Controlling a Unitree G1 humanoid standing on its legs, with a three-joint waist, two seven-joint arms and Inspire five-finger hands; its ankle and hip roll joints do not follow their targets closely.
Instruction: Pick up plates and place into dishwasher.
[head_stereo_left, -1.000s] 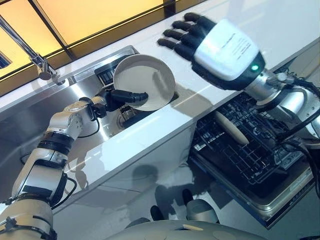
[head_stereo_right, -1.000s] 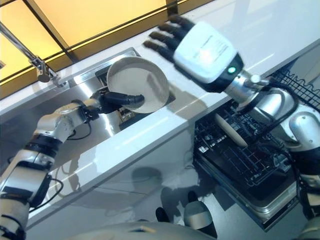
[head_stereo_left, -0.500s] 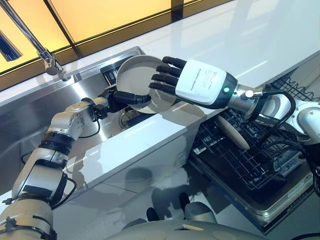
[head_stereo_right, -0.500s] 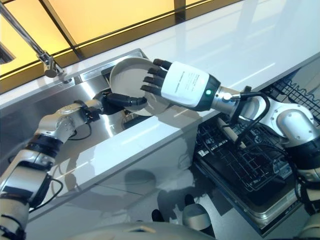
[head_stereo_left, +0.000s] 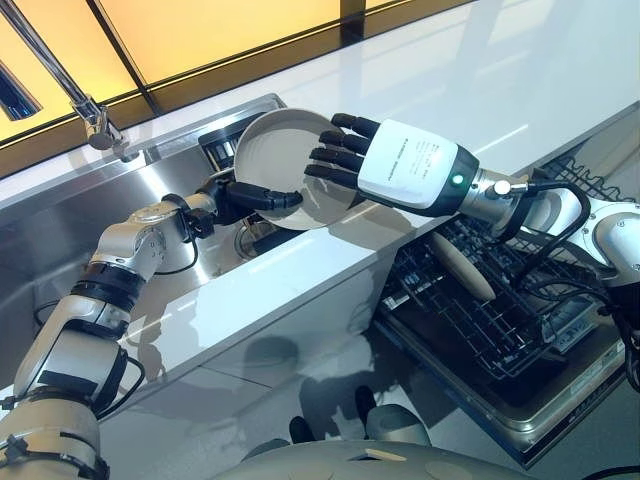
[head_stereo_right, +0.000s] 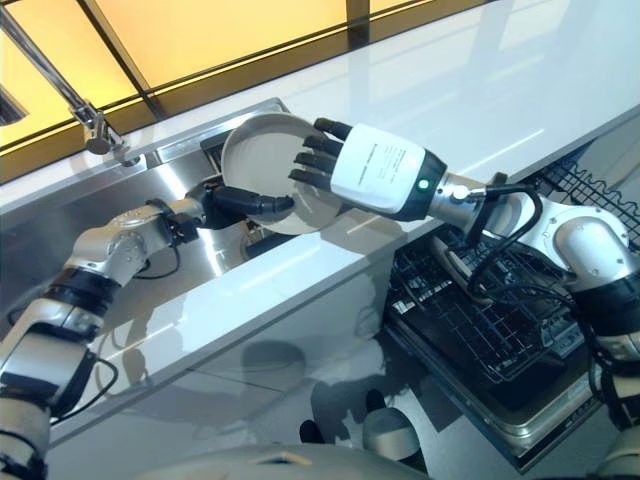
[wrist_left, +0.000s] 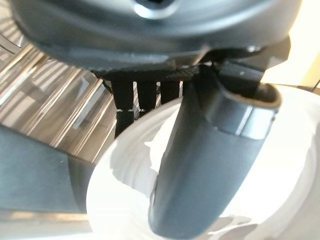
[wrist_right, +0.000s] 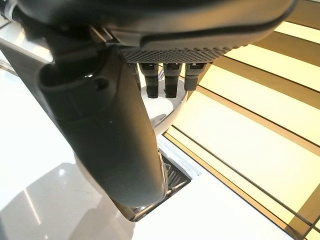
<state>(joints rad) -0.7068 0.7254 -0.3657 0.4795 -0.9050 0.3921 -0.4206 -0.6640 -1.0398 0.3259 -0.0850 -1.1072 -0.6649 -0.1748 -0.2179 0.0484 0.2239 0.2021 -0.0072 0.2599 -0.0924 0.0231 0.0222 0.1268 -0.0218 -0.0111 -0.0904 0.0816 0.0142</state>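
Gripping the plate (head_stereo_left: 285, 160) over the sink (head_stereo_left: 60, 250), left hand (head_stereo_left: 245, 193) is pinching its near rim; right hand (head_stereo_left: 345, 160), fingers nearly straight, is touching its right edge. Plate is risking slipping mid-handover if released early.

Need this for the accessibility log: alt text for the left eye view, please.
The left hand holds a white plate tilted above the steel sink while the right hand reaches its fingers to the plate's far rim. At the right, an open dishwasher rack already holds one plate.

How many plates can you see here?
2. One plate is held over the sink by the left hand; another plate stands in the dishwasher rack. More may be hidden.
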